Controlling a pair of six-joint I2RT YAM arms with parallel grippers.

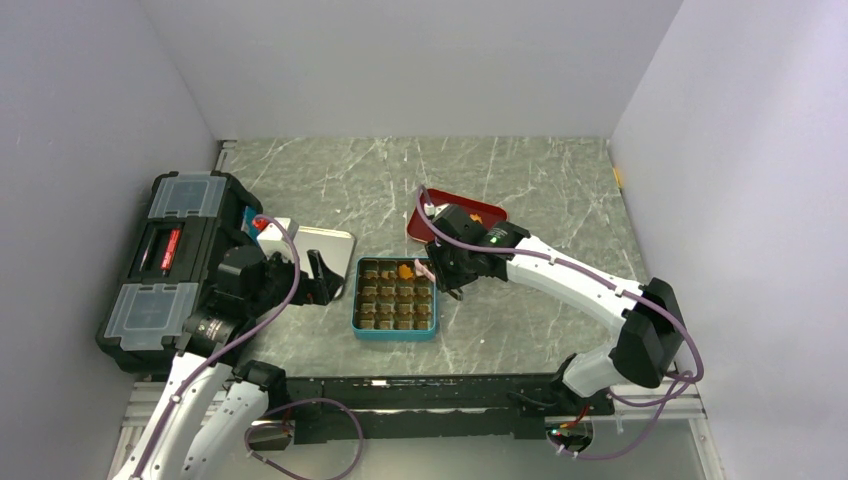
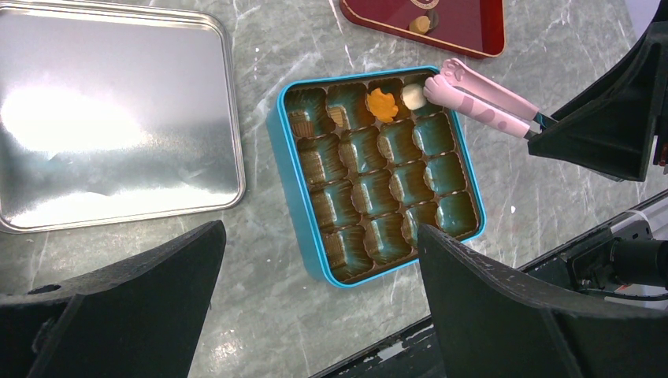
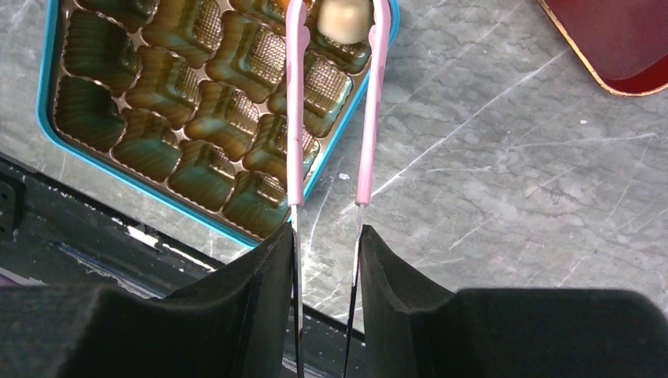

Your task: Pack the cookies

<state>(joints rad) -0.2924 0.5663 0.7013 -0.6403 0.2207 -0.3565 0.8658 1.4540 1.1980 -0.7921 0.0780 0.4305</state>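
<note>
**Inspector:** State of the right gripper?

**Assistant:** The right gripper (image 3: 324,236) is pinching the handle end of the pink tongs (image 3: 293,118), with a finger pressed on each arm.

**Inspector:** Where is the cookie?

**Assistant:** A cream cookie (image 3: 344,17) lies between the tong tips, straight ahead of that gripper, in a corner compartment of the teal tin (image 2: 287,173). I cannot tell whether the tips press it. An orange flower cookie (image 2: 382,104) sits in the adjoining compartment, on the left gripper's side.

**Inspector:** And the left gripper?

**Assistant:** The left gripper (image 1: 325,278) is spread wide and holds nothing, above the bench (image 3: 512,157) near the tin. Two more cookies (image 2: 423,24) lie on the red tray (image 2: 465,24), beyond the right gripper.
</note>
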